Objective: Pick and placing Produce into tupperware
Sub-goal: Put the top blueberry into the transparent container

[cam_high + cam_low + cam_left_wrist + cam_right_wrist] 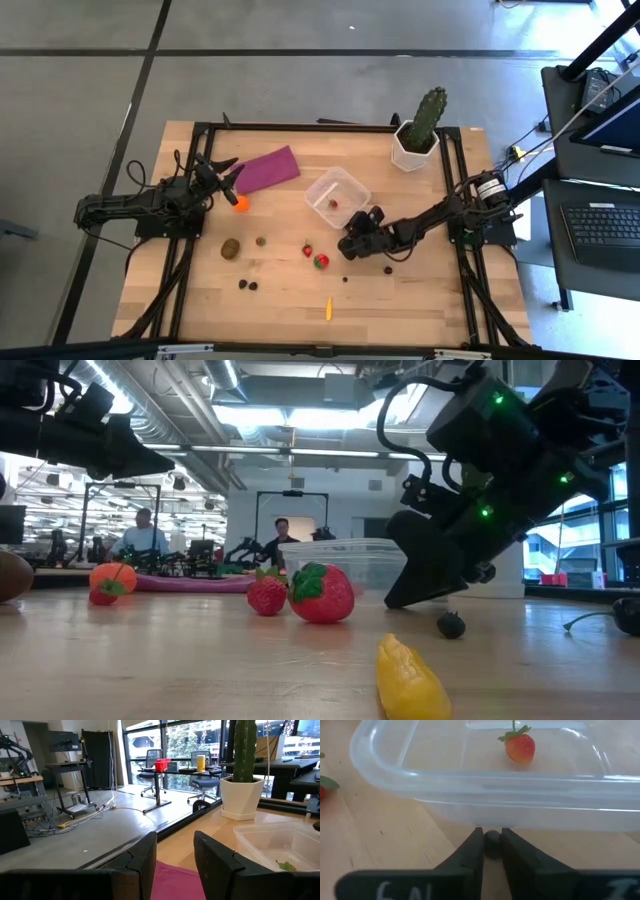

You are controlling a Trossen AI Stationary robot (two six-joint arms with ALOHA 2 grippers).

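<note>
While the left pincer (232, 172) is held open above the purple cloth (267, 168), an orange ball (241, 204) is seen just beside it on the table (420, 300). Further right, a brown kiwi (230, 247), several dark berries (247, 285), two red strawberries (315, 256) and a yellow piece (328, 307) are spread over the wood. One strawberry (519, 746) is contained in the tupperware (337, 197). Just beside its near wall, the right pincer (492, 845) is closed on a dark berry (492, 843). A cactus (424, 122) is placed at the far edge.
</note>
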